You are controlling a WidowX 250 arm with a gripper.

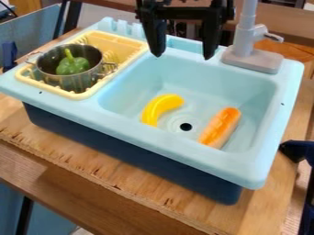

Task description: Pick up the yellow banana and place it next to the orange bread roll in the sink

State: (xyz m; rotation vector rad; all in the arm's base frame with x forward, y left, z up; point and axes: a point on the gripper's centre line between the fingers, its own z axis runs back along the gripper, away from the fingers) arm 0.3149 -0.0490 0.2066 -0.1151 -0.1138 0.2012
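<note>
Here I am, one black gripper (183,56), hanging high above the far edge of the light-blue sink (165,143), my two fingers standing wide apart. Down in the single basin, two toy foods lie apart from each other: one yellow banana (160,108), curving near the middle of the near side, and one long orange-and-tan toy food (221,127), slanting over towards the near right corner. One dark drain hole (186,126) sits between them. Over at the sink's left end, one pale-yellow dish rack (78,96) carries one metal pot (72,82), and inside that, one green pepper (72,66) with its stem poking up. One grey faucet (245,48) rises by the far right corner. One wooden table (116,176) holds the lot!
</note>
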